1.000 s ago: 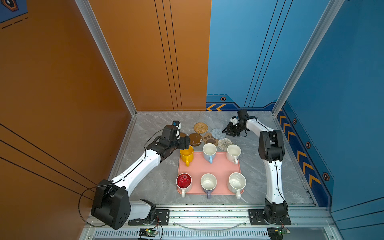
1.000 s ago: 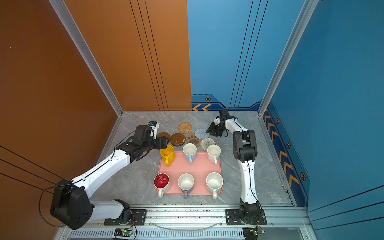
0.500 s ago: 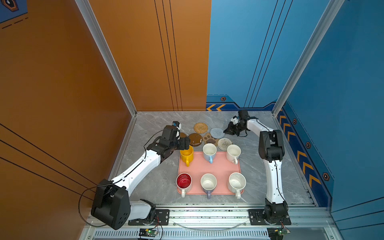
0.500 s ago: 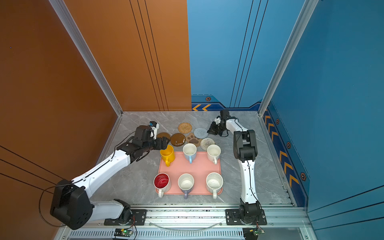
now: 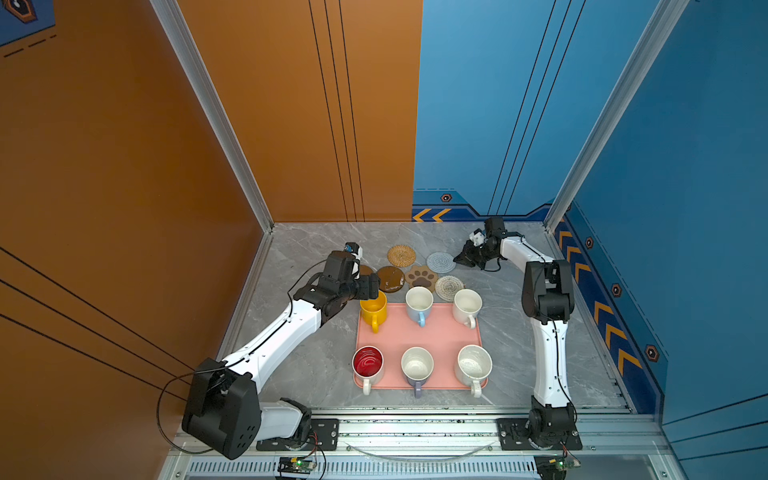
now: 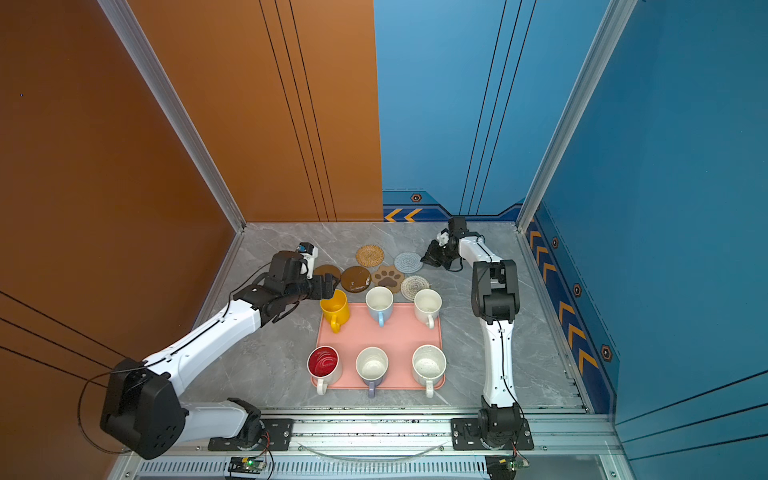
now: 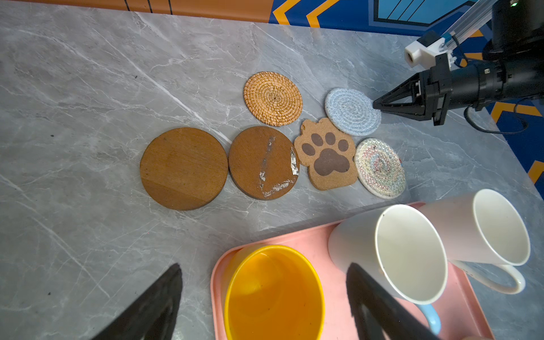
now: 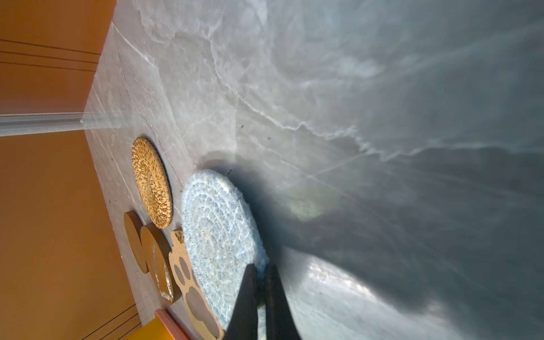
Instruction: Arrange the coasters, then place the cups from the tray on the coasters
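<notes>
- Behind the tray (image 5: 440, 336), six coasters (image 5: 401, 254) are clustered on the surface (image 5: 311, 249) (all cups (image 5: 417, 365) are kept on the tray).
- Over the yellow cup (image 7: 273, 297), the jaws of the left gripper (image 7: 264, 266) are held apart.
- At the light blue coaster (image 7: 351, 111), the jaws of the right gripper (image 7: 375, 104) are closed together against its edge.

My bench (image 5: 316, 249) is grey, veined like marble. An orange wall (image 5: 124, 166) stands on my left and a blue wall (image 5: 685, 187) on my right, with yellow arrows (image 5: 432, 215) low at the back. A metal rail (image 5: 415, 428) edges the front.
</notes>
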Tool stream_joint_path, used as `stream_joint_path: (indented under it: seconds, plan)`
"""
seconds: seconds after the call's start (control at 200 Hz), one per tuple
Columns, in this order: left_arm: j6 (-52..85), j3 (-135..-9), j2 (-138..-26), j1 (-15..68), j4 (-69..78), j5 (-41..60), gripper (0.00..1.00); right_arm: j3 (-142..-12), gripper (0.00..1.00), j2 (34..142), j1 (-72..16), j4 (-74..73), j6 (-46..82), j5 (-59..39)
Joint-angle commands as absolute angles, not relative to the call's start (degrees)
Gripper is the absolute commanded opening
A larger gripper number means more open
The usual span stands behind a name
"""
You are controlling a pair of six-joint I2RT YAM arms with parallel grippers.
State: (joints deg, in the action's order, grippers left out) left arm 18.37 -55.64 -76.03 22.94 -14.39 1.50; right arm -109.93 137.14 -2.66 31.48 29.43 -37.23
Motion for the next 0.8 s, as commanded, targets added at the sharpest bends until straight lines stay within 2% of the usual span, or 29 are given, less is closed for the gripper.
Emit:
stream_joint_path:
  seconds: [0.0, 0.796]
  plan:
    - [19.1, -55.7, -74.8, 23.4, -13.6, 0.5, 0.88, -107.6, 0.00, 132.3, -0.6, 31.2, 28.7, -35.6]
    - [19.0, -55.9, -75.7, 25.5, -13.9, -0.6, 0.88, -86.3, 0.00, 121.1, 12.3, 32.1, 24.0, -30.8]
